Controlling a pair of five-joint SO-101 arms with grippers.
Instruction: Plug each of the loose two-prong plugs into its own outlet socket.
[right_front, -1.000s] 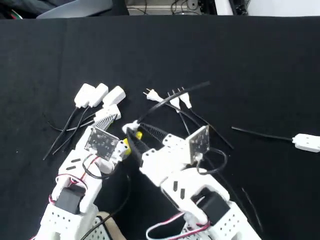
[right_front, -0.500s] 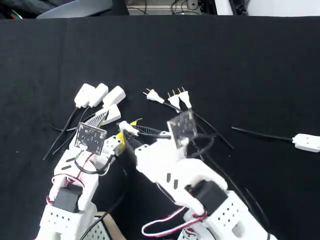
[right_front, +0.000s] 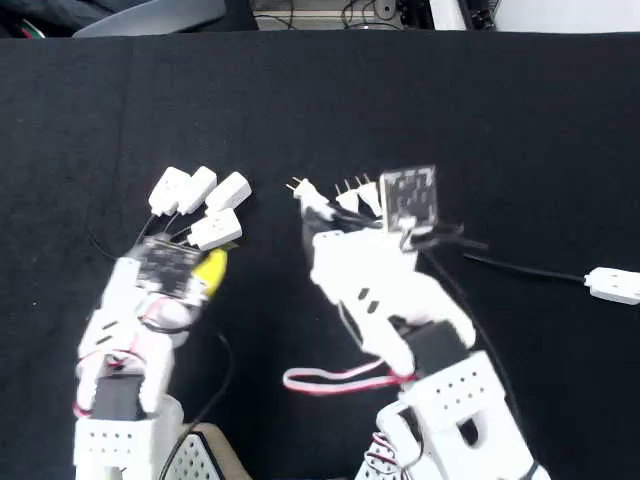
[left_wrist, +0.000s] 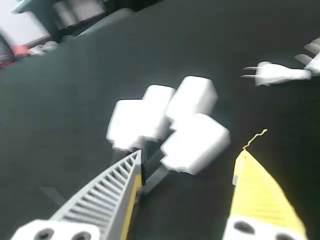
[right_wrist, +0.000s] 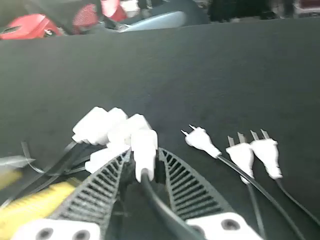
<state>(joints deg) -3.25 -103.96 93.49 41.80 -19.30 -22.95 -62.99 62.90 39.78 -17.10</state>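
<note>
1. Grippers part: a second ago the two arms met nose to nose at the near middle of the table. They have since separated, each swinging to its own side.
2. The right gripper has carried its load forward and now hangs just short of the three plugs. Its fingers are clamped on a white held plug, whose black cord trails back under the arm.
3. The left gripper has drawn off to the left. Its fingers are spread with nothing between them, and their tips sit at the near edge of the four clustered sockets.
4. The cluster, the plugs and a lone socket far out at the right edge lie where they lay a second ago. No plug is seated in any socket yet.
5. By the look of it, the carry is ending and the mating step is about to begin.
6. The nearest plug points its prongs roughly toward the cluster, so lining up slots and prongs is likely the fussy part.
7. A loose socket may also slide on the cloth when pushed, unless the idle left gripper comes over to pin it.
</note>
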